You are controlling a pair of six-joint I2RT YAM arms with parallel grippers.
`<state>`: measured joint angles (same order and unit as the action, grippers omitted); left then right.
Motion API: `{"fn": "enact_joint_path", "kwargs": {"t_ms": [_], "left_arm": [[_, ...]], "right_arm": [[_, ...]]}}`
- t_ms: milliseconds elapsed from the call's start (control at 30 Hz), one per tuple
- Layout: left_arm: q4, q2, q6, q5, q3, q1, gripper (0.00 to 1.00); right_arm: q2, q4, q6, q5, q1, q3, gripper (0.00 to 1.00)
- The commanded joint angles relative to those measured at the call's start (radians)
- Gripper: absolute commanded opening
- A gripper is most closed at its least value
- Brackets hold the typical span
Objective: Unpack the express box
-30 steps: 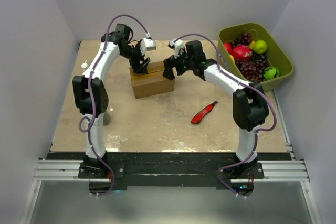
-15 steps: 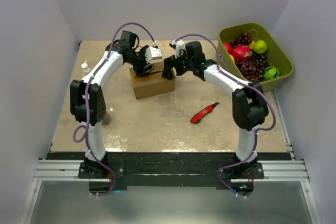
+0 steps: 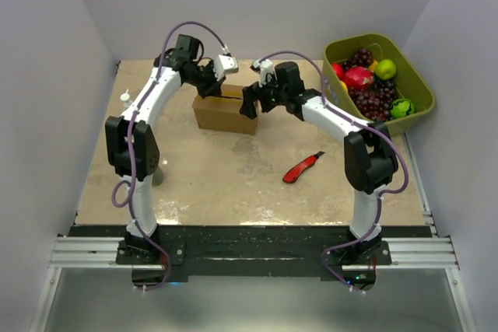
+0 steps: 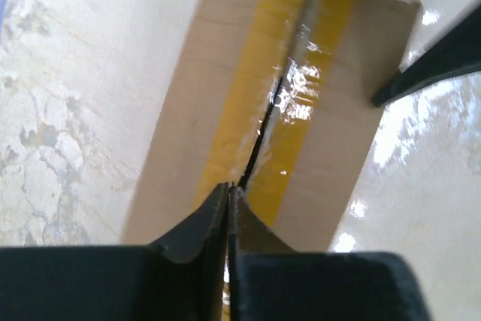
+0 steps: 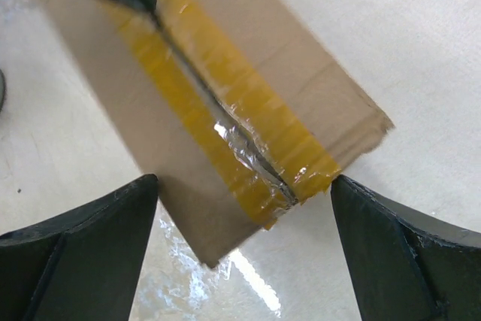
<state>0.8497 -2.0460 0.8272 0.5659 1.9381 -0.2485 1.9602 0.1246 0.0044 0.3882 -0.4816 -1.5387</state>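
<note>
box [image 3: 222,117]: far-middle of table [image 3: 233,184], taped top up, dark slit along yellow tape [image 4: 248,103] | left gripper [image 4: 228,193]: jaws pinched together, tips at the slit | right gripper [image 5: 244,182]: jaws wide, straddling the box's end | red knife [image 3: 302,167]: on table, well apart

The left hand [image 4: 228,192] has pinched shut, and the express box [image 3: 222,114] has turned squarer and shifted toward the back.
</note>
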Motion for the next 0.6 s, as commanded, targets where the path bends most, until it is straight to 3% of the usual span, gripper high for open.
{"fn": "enact_joint_path", "kwargs": {"t_ms": [0, 200, 267, 300, 400, 467, 567], "left_arm": [[-0.020, -0.057, -0.233, 0.147, 0.122, 0.089, 0.00], [-0.011, -0.077, -0.261, 0.288, 0.105, 0.101, 0.01], [0.012, -0.063, -0.180, 0.279, 0.093, 0.091, 0.19], [-0.001, -0.025, -0.156, 0.246, 0.075, 0.087, 0.33], [-0.139, 0.074, -0.109, 0.171, -0.036, 0.081, 0.50], [-0.202, 0.101, -0.070, 0.141, -0.077, 0.078, 0.56], [-0.109, 0.055, 0.044, 0.114, -0.002, 0.061, 0.60]], "right_arm": [[0.008, 0.040, -0.084, -0.032, 0.000, 0.049, 0.99], [0.008, 0.032, -0.095, -0.043, -0.002, 0.061, 0.99], [0.000, 0.036, -0.093, -0.028, -0.002, 0.052, 0.99], [-0.006, 0.038, -0.092, -0.028, -0.002, 0.049, 0.99], [-0.018, 0.046, -0.089, -0.022, -0.002, 0.054, 0.99], [-0.023, 0.046, -0.087, 0.003, -0.003, 0.055, 0.99], [-0.030, 0.041, -0.073, 0.011, -0.002, 0.049, 0.99]]}}
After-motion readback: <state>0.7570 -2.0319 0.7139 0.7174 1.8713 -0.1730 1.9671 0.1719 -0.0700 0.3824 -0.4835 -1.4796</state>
